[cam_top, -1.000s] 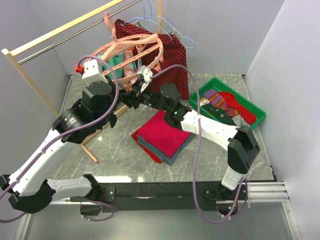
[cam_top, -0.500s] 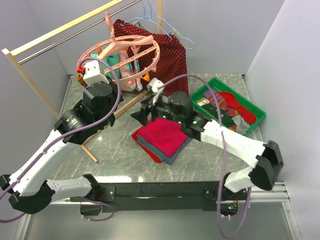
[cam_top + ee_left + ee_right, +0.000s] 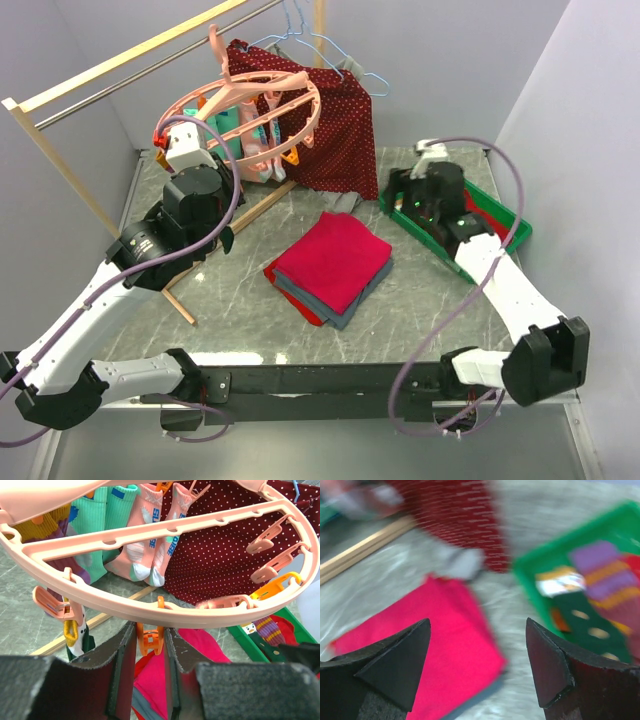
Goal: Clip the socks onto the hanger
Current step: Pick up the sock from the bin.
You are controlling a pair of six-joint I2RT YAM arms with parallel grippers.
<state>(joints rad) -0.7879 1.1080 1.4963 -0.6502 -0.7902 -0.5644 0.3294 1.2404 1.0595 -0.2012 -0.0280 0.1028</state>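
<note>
The right gripper [image 3: 477,625], jaws wide apart, hovers beside the green tray [image 3: 540,565] of loose socks [image 3: 585,620], where it should pinch one cuff cleanly, while the left gripper [image 3: 149,630] clamps an orange clip [image 3: 150,639] under the pink hanger [image 3: 165,530].

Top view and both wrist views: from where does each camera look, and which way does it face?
Top: above and behind the arms, looking down on the table; both arms show.
Left wrist: on the left arm, looking out at the hanger; the left gripper pinches an orange clip.
Right wrist: on the right arm, looking down at red cloth and green tray; the open right gripper shows.
Shared: both wrist views show the cloth and tray.
</note>
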